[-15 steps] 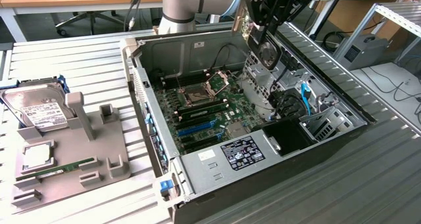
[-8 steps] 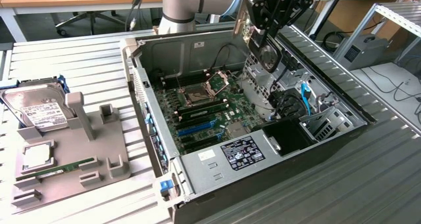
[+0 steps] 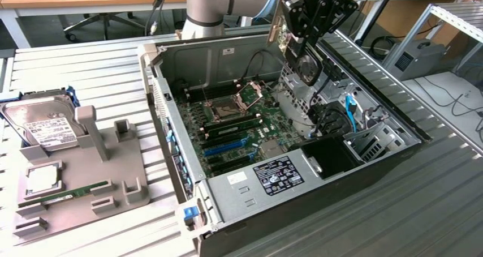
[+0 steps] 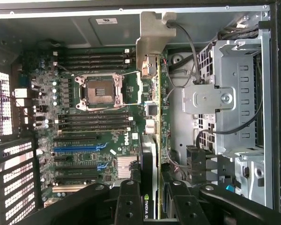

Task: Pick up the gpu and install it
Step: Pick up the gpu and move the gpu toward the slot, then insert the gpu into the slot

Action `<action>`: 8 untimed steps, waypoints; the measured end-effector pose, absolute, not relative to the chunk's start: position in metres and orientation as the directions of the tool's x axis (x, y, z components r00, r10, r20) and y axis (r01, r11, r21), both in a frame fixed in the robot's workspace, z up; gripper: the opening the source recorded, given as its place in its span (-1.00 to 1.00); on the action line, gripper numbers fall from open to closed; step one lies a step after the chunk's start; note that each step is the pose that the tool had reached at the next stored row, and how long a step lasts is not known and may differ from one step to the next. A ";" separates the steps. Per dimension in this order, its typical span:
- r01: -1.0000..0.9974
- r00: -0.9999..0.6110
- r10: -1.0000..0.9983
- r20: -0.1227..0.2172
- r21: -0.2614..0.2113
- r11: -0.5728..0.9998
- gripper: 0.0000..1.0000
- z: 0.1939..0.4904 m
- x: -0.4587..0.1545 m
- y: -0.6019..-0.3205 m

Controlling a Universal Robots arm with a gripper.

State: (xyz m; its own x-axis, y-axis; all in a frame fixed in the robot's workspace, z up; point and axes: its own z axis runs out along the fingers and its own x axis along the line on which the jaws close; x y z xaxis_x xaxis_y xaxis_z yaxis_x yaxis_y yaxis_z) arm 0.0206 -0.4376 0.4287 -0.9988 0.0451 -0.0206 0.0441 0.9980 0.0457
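Pinching the gpu (image 3: 306,64) between its fingers, the end effector (image 3: 308,28) hangs over the open PC case (image 3: 226,197), with the card upright and clear of the motherboard (image 3: 234,127). The exterior view takes in the bench (image 3: 76,70) and, at its left, a gray holder (image 3: 113,178) carrying a hard drive (image 3: 45,127) and a RAM stick (image 3: 64,193). The wrist view looks straight down the card's edge (image 4: 153,117): silver bracket (image 4: 152,42) at the far end, CPU socket (image 4: 100,89) on one side, drive cage (image 4: 234,93) on the other, and a blue slot (image 4: 77,147) unoccupied.
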 end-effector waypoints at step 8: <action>0.044 -0.999 0.045 -0.021 0.046 0.998 -0.47 0.429 0.021 -0.438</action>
State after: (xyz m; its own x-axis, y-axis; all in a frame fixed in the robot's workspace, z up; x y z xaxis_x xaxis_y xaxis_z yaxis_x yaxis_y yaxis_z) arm 0.0206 -0.4376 0.4287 -0.9988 0.0451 -0.0206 0.0441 0.9980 0.0457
